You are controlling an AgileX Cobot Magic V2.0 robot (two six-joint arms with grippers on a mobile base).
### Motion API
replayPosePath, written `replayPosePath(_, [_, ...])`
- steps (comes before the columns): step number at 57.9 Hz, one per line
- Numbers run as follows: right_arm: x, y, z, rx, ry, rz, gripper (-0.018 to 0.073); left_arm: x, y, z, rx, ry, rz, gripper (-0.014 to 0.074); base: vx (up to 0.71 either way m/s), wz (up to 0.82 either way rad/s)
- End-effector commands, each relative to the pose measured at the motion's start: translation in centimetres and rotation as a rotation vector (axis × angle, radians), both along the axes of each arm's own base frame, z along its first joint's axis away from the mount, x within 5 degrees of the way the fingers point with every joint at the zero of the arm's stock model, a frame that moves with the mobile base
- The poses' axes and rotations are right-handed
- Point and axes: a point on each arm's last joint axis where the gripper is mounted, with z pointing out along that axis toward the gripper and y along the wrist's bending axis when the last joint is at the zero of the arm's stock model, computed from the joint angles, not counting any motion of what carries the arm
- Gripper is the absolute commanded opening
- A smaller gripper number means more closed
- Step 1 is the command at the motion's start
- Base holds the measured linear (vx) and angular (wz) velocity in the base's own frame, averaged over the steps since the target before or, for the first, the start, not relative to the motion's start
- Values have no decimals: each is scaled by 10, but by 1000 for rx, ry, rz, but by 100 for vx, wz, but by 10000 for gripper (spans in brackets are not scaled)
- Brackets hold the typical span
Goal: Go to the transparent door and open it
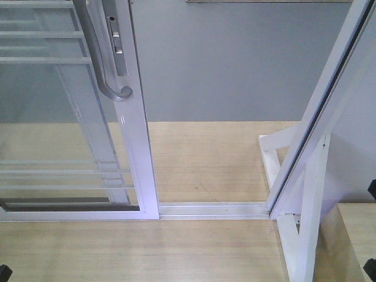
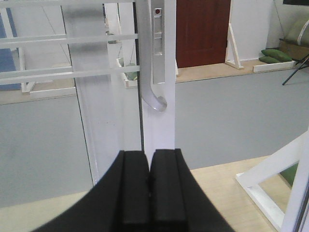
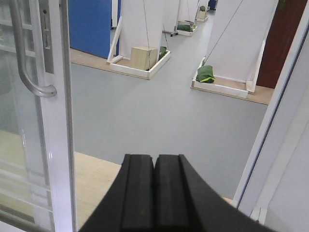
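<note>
The transparent door [image 1: 64, 111] is seen at the left of the front view; its white frame stands in a floor track [image 1: 214, 210], and a wide gap is left between the frame edge and the slanted white post [image 1: 320, 111] at the right; the door is partly slid open. Thin white bars [image 1: 44, 59] are laid across the glass; a curved grey handle [image 1: 97, 53] is fixed to the frame, with a lock plate [image 1: 116, 38] just beside it; a small red dot is seen near the top of the plate in the left wrist view; no words or labels can be read anywhere.

The left hand [image 2: 149, 186] is held low in front of the door frame, below the handle [image 2: 152, 92], and nothing is touched; its two black fingers [image 2: 133, 188] are pressed together with nothing between them.

The right hand [image 3: 154, 193] is pointed through the gap, with the door [image 3: 29, 121] at its left; its fingers [image 3: 137, 193] are closed on nothing too.

Past the door a grey floor [image 3: 159, 111] is seen; a blue wall [image 3: 91, 24], a wooden box [image 3: 144, 57] and a green bag [image 3: 206, 74] are set far back; a dark red door [image 2: 203, 31] is seen in the left wrist view.
</note>
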Motion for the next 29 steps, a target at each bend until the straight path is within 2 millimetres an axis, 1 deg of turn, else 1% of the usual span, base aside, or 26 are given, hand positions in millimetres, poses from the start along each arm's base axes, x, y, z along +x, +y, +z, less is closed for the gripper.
replayPosePath(1, [-1,0,4,14,-129,-2,-6,0,1,4,-27,-78,5,-6,0,0])
replayPosePath(8, [-4,-1,-25,33,-183,-1,-6,0,1,4,-27,-78,5,-6,0,0])
replayPosePath(16, [2,1,-54,65,-122,1,-6,0,1,4,-27,-80,5,-6,0,0])
replayPosePath(20, [2,1,-60,57,-53,2,-6,0,1,4,-27,-80,5,-6,0,0])
replayPosePath(29, [1,1,-66,40,11,3,-6,0,1,4,-27,-80,5,-6,0,0])
